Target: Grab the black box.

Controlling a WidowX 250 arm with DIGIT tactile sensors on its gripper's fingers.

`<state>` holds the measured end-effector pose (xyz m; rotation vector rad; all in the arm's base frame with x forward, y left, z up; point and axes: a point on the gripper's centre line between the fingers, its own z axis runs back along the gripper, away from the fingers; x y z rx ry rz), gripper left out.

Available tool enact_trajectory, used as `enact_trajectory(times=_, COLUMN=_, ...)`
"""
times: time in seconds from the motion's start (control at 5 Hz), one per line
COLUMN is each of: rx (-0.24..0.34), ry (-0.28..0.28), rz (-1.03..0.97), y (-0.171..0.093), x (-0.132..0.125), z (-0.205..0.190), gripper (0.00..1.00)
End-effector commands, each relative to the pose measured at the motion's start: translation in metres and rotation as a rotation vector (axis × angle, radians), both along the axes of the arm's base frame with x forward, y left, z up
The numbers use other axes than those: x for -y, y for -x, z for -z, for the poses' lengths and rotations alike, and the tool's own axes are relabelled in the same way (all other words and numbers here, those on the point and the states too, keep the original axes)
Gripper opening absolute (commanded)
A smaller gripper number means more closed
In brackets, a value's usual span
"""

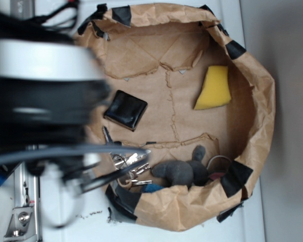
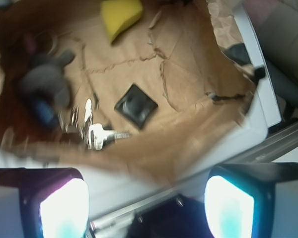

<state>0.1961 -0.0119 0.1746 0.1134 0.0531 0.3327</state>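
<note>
One black box [image 2: 135,105] lies well beyond the wide-open, empty pincer [image 2: 146,206].

The black box [image 2: 135,105] lies flat on crumpled brown paper [image 2: 188,74], keys [image 2: 102,136] just beside it. A yellow sponge [image 2: 120,15] sits farther off, a grey plush toy [image 2: 45,79] left (blurred). Both fingers [image 2: 64,210] stand spread, holding nothing.

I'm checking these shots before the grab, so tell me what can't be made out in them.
- Exterior view: the pincer is not visible; the blurred arm fills the left side and covers the paper bin's left rim.
- Exterior view: a blue thing beside the grey plush toy is mostly hidden by the bin wall.
- Wrist view: the pincer is cut off by the bottom edge.
- Wrist view: motion blur smears the grey plush toy and the blue thing.
</note>
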Motion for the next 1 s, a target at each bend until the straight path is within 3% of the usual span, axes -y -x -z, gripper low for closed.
enact_trajectory(times=0.0, rx=0.096, ry=0.032, rz=-0.038, y=-0.021, x=-0.025, z=0.025, gripper=1.00)
enact_trajectory(times=0.2, rx=0.104, ry=0.088, rz=0.119, y=-0.027, x=-0.031, z=0.040, gripper=1.00)
enact_trajectory(times=0.4, rx=0.092, ry=0.033, rz=0.244, y=-0.034, x=-0.029, z=0.043, gripper=1.00)
enact_trajectory(times=0.8, rx=0.092, ry=0.033, rz=0.244, y=-0.034, x=-0.029, z=0.043, gripper=1.00)
